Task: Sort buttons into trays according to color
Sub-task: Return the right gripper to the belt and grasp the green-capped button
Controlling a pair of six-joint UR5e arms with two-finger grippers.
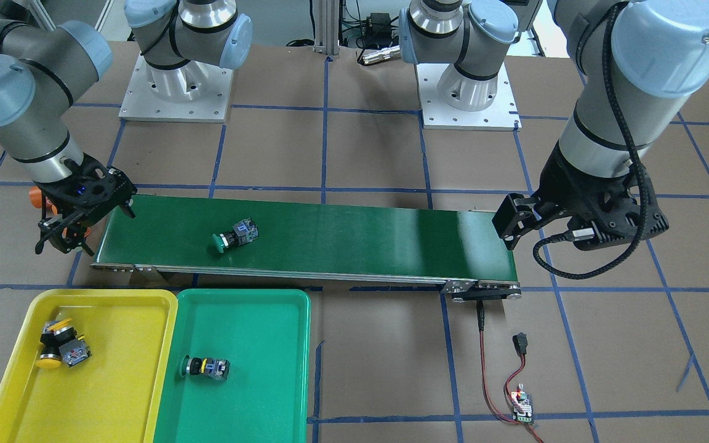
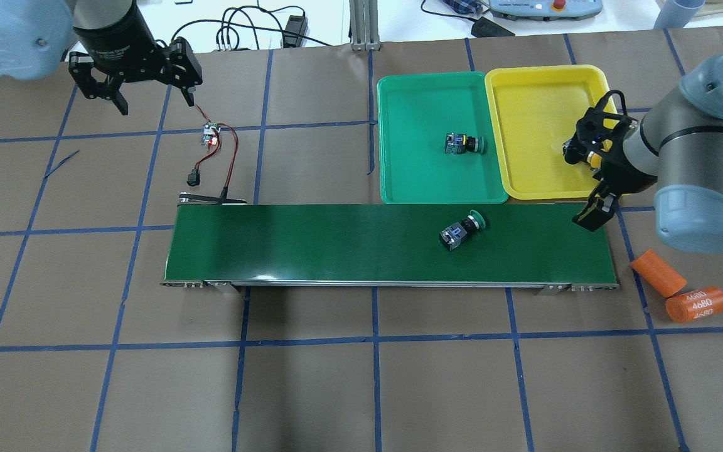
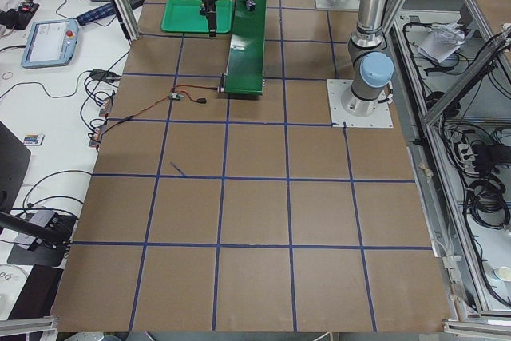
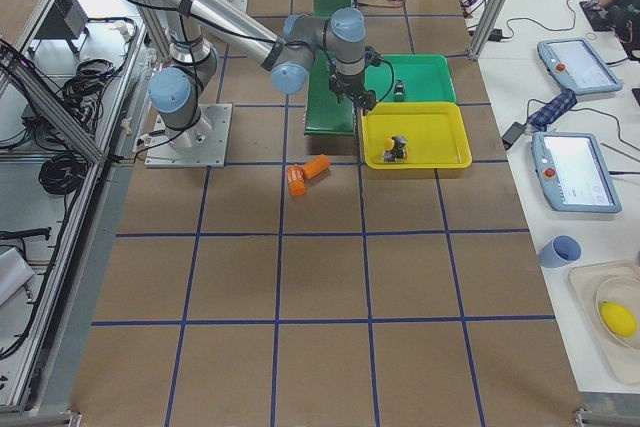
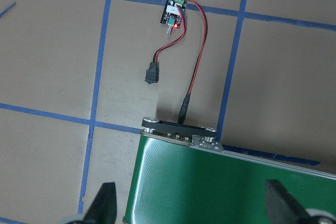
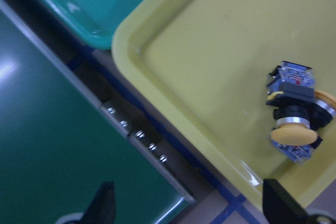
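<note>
A green button (image 2: 462, 230) lies on its side on the belt (image 2: 311, 245). Beyond, the green tray (image 2: 418, 169) holds a second green button (image 2: 460, 144), and the yellow tray (image 2: 537, 125) holds two yellow buttons (image 1: 54, 337), touching. The right arm's jaws, wide and empty, hang at the yellow tray's near edge. The left arm's jaws, also wide, hang over the tabletop (image 2: 336, 389) beyond the belt's other end.

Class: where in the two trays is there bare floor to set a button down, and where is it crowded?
Green tray: bare round its one green button. Yellow tray: bare beside the green tray; crowded by its outer wall, with two yellow buttons.
</note>
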